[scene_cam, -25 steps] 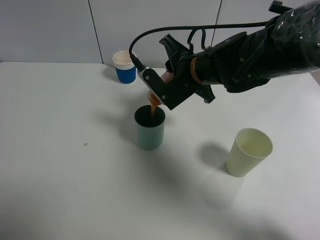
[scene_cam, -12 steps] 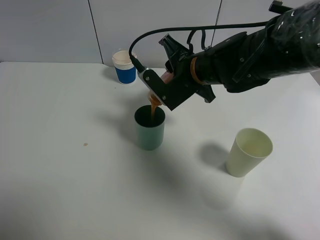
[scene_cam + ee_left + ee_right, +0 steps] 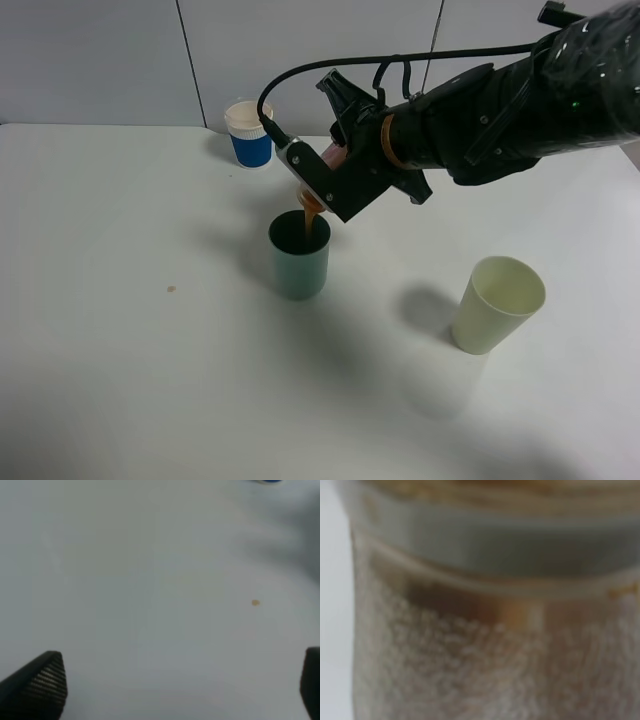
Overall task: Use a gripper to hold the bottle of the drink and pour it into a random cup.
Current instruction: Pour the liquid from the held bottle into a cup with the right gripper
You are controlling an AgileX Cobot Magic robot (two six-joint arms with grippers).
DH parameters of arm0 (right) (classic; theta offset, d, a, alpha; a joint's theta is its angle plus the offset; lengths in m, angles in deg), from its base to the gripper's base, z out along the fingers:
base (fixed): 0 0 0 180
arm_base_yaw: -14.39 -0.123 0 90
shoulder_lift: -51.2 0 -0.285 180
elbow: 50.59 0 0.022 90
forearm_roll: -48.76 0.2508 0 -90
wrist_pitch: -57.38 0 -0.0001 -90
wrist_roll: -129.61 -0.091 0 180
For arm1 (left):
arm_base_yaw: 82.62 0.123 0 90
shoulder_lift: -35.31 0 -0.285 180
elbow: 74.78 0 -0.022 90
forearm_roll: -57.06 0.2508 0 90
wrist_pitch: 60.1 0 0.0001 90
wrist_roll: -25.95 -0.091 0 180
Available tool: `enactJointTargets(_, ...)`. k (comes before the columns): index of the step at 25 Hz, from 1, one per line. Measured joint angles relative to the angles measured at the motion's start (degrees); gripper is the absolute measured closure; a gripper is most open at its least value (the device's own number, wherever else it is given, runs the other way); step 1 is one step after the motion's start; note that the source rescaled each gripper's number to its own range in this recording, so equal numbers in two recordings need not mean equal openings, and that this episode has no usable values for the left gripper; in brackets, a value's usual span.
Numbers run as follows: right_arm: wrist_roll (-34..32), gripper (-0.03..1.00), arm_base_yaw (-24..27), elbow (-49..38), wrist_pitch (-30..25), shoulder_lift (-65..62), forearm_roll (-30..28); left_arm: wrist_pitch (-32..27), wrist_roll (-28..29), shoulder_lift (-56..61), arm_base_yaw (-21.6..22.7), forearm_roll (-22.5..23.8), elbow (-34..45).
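— Exterior high: what is the right end effector (image 3: 322,170) gripping?
— A clear, round bottle (image 3: 309,203), tipped over the smooth teal cup (image 3: 299,262) on the matte white tabletop (image 3: 120,380); brown drink (image 3: 306,222) streams in. Left end effector (image 3: 180,687) gapes wide, fingers (image 3: 47,680) ribbed.

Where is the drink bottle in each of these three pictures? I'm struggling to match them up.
Exterior high: upper middle, the bottle tilted in the right fingers, mouth over the teal cup.
Left wrist: not in it; only the table and the open left fingers.
Right wrist: the bottle fills the picture, blurred.
Shared landmark: the brown speck on the table, in the exterior high and left wrist views only.
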Motion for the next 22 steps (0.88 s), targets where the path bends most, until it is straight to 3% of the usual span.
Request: enactJointTargets(22,0.5,0.96,0.0,0.87,-1.73,0.0,1.57,0.05,0.0,0.0,0.0,0.0,0.0)
